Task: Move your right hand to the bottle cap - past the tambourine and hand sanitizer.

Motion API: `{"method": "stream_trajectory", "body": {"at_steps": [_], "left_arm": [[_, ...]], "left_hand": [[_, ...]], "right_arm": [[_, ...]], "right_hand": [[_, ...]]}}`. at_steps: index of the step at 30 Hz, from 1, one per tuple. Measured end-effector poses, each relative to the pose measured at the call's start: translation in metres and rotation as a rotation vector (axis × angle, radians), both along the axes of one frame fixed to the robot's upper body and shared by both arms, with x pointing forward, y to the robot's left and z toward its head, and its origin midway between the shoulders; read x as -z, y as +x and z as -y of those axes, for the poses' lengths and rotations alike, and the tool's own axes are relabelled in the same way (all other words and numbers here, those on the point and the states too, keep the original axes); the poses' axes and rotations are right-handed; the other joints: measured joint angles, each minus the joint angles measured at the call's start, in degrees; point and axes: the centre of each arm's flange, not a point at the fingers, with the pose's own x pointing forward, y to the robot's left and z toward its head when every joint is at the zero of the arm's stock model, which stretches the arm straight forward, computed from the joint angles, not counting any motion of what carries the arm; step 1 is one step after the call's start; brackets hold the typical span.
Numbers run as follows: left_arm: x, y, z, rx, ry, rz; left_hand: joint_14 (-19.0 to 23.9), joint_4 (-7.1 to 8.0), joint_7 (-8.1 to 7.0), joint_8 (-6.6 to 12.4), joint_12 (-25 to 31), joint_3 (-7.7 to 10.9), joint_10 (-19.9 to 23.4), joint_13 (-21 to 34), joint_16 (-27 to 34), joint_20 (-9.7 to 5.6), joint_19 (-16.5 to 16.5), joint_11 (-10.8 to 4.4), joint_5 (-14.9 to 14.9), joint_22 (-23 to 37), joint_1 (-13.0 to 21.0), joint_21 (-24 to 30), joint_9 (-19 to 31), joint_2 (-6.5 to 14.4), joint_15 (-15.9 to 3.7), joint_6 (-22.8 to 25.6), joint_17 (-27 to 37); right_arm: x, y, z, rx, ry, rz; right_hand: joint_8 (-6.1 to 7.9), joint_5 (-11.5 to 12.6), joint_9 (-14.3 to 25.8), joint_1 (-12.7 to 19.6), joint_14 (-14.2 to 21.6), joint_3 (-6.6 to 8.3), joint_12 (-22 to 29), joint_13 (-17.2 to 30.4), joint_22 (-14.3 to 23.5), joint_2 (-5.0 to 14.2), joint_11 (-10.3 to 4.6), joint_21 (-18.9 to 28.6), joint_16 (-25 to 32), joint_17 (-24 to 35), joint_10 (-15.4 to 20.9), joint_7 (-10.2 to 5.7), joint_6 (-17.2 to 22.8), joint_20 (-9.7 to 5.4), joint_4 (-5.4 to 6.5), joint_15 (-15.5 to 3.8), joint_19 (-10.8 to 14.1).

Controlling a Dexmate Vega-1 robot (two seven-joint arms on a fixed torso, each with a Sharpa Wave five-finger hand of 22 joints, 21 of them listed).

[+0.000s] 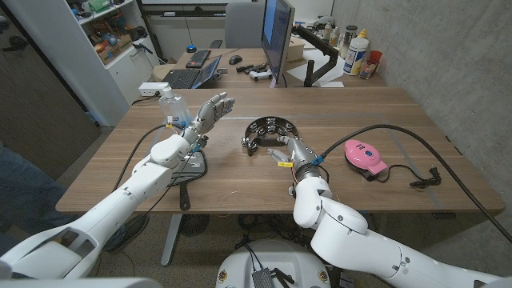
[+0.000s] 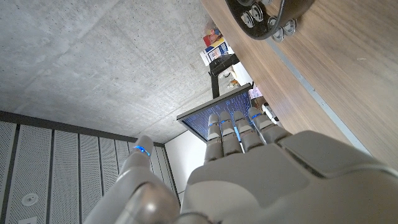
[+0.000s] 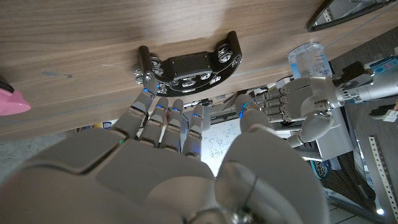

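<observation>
Tambourine (image 1: 268, 131) sits just beyond right hand (image 1: 290, 152), whose fingers are apart, holding nothing.

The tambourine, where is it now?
In the head view the tambourine lies mid-table, just beyond the right robot hand, with the left robot hand to its left.

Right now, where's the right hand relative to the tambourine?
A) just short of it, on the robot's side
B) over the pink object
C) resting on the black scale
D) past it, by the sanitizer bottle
A: the right hand sits at the near edge of the tambourine, fingers pointing at it, nothing held.
</observation>
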Motion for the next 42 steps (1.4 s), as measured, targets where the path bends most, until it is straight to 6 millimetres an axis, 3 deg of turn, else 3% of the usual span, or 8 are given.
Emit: {"method": "stream_trajectory", "body": {"at_steps": [21,42], "left_arm": [[-0.001,0.0,-0.003,0.019,0.013,0.009],[-0.005,0.001,-0.011,0.036,0.027,0.023]], "left_hand": [[-0.3,-0.02,-0.12,0.0,0.0,-0.48,0.0,0.0,0.0,0.0,0.0,0.0,0.0,0.3,0.0,0.0,0.0,0.0,-0.29,0.1,0.0],[-0.6,0.16,-0.1,0.0,0.0,-0.65,-0.3,0.0,0.0,0.0,0.0,-0.31,0.0,0.3,0.0,-0.4,0.0,0.0,0.01,0.1,0.0]], "right_arm": [[0.012,-0.006,-0.019,0.071,-0.019,-0.057],[0.018,-0.008,-0.033,0.171,-0.055,-0.119]], "right_hand": [[0.21,0.2,0.0,0.3,0.0,0.0,0.0,0.3,0.0,-0.77,-0.2,-0.7,0.0,0.0,0.2,0.3,1.5,1.23,0.0,0.0,0.2],[0.2,0.4,0.0,0.3,0.5,-0.25,0.0,0.3,0.0,-1.39,-0.22,-1.2,0.0,0.0,0.8,0.08,1.8,1.22,0.25,-0.54,0.2]]}}
